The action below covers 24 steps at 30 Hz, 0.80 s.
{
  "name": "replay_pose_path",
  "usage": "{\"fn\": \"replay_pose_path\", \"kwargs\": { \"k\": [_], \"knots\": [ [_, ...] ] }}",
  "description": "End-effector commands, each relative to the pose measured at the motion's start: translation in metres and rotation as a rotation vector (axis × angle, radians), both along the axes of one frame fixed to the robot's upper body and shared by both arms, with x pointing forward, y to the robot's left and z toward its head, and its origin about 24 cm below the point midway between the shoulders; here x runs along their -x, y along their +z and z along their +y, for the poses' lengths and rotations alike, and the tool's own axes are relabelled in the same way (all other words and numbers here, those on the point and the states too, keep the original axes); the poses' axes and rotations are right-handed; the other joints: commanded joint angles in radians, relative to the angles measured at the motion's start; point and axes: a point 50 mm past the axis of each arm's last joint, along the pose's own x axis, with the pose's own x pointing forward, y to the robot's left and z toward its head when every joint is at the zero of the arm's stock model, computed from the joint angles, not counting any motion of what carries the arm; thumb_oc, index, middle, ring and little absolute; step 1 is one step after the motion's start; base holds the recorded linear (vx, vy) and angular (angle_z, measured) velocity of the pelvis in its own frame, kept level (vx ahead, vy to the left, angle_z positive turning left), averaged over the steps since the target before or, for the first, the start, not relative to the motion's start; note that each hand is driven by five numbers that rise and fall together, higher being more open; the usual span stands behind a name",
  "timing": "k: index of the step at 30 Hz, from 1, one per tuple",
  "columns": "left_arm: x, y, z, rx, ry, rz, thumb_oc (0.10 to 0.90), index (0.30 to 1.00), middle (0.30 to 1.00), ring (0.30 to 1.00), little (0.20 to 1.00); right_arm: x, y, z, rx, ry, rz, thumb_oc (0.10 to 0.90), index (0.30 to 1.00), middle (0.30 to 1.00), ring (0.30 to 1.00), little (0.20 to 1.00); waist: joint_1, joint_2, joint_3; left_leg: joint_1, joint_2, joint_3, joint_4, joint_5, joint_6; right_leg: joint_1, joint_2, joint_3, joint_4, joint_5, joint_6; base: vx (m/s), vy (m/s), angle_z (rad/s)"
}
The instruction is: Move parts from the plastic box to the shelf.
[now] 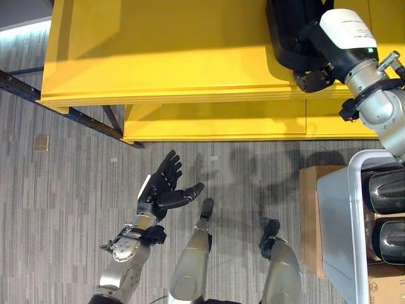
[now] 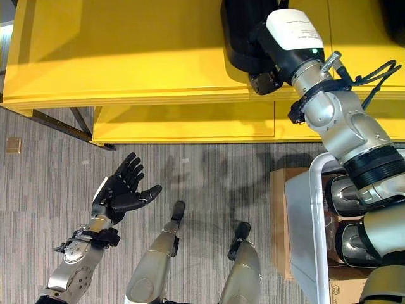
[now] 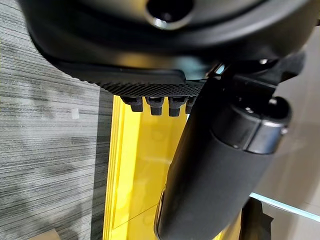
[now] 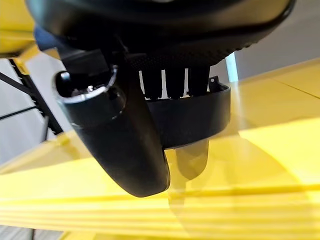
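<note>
At the upper right of the frame, the right hand (image 2: 264, 81) reaches over the yellow shelf (image 1: 177, 57), its fingers curled round the edge of a black part (image 4: 195, 117) held just above the shelf top. At the lower left, the left hand (image 1: 166, 190) hovers above the floor, fingers spread wide and holding nothing. The plastic box (image 1: 338, 221) sits at the lower right, with more dark parts (image 1: 386, 193) inside.
</note>
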Motion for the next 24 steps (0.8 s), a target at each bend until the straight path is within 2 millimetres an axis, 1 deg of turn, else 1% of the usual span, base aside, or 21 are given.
{"fn": "replay_pose_path", "kwargs": {
  "k": [1,3,5,6,8,9,10,14,15,24],
  "knots": [
    [0.005,0.046,-0.006,0.036,-0.034,-0.250,0.900,1.000,1.000,1.000,1.000,0.025,0.089,0.015,-0.036,0.066,-0.316,0.400,0.300,0.300,0.300,0.300,0.003,-0.011,-0.051,-0.012,0.116,0.060,0.135,-0.132,-0.024,0.017,-0.042,0.030,-0.048,0.066,0.007,0.00,0.000,0.00],
    [0.003,0.050,-0.006,0.034,-0.031,-0.268,0.900,1.000,1.000,1.000,1.000,0.020,0.092,0.010,-0.028,0.018,-0.307,0.400,0.300,0.300,0.300,0.300,0.007,-0.012,-0.044,-0.016,0.114,0.060,0.136,-0.135,-0.024,0.010,-0.043,0.031,-0.045,0.064,0.008,0.00,0.000,0.00],
    [0.002,0.051,-0.006,0.035,-0.031,-0.272,0.900,1.000,1.000,1.000,1.000,0.019,0.095,0.009,-0.019,0.007,-0.311,0.400,0.300,0.300,0.300,0.300,0.008,-0.011,-0.043,-0.017,0.113,0.059,0.134,-0.135,-0.023,0.010,-0.043,0.030,-0.046,0.064,0.009,0.00,0.000,0.00],
    [0.002,0.052,-0.007,0.032,-0.035,-0.278,0.900,1.000,1.000,1.000,1.000,0.019,0.099,0.006,-0.006,-0.021,-0.312,0.400,0.300,0.300,0.300,0.300,0.009,-0.013,-0.044,-0.020,0.112,0.058,0.132,-0.136,-0.024,0.009,-0.044,0.027,-0.049,0.066,0.011,0.00,0.000,0.00],
    [0.001,0.053,-0.008,0.033,-0.037,-0.283,0.900,1.000,1.000,1.000,1.000,0.019,0.102,0.005,0.003,-0.034,-0.315,0.400,0.300,0.300,0.300,0.300,0.008,-0.012,-0.043,-0.022,0.111,0.056,0.130,-0.135,-0.024,0.008,-0.044,0.026,-0.049,0.066,0.012,0.00,0.000,0.00],
    [0.001,0.055,-0.008,0.032,-0.040,-0.293,0.900,1.000,1.000,1.000,1.000,0.019,0.107,0.001,0.017,-0.060,-0.320,0.400,0.300,0.300,0.300,0.300,0.008,-0.013,-0.044,-0.024,0.109,0.056,0.128,-0.134,-0.024,0.003,-0.045,0.026,-0.048,0.067,0.013,0.00,0.000,0.00],
    [0.001,0.055,-0.008,0.033,-0.040,-0.293,0.900,1.000,1.000,1.000,1.000,0.019,0.108,0.001,0.018,-0.060,-0.320,0.400,0.300,0.300,0.300,0.300,0.008,-0.013,-0.044,-0.024,0.109,0.056,0.128,-0.134,-0.024,0.003,-0.045,0.026,-0.048,0.067,0.013,0.00,0.000,0.00],
    [0.001,0.057,-0.007,0.031,-0.043,-0.302,0.900,1.000,1.000,1.000,1.000,0.021,0.119,-0.006,0.032,-0.118,-0.337,0.400,0.300,0.300,0.300,0.300,0.010,-0.016,-0.047,-0.028,0.107,0.054,0.122,-0.132,-0.025,-0.004,-0.045,0.024,-0.047,0.069,0.014,0.01,-0.003,0.00],
    [0.000,0.058,-0.007,0.031,-0.042,-0.305,0.900,1.000,1.000,1.000,1.000,0.021,0.124,-0.007,0.037,-0.132,-0.346,0.400,0.300,0.300,0.300,0.300,0.012,-0.018,-0.049,-0.030,0.107,0.053,0.121,-0.132,-0.025,-0.006,-0.044,0.023,-0.048,0.068,0.014,0.00,0.000,0.00],
    [-0.001,0.060,-0.006,0.033,-0.042,-0.314,0.900,1.000,1.000,1.000,1.000,0.030,0.144,-0.008,0.042,-0.159,-0.402,0.400,0.300,0.300,0.300,0.300,0.014,-0.025,-0.057,-0.042,0.104,0.043,0.110,-0.127,-0.025,-0.008,-0.042,0.015,-0.051,0.064,0.016,0.00,-0.001,0.01]
  ]
}}
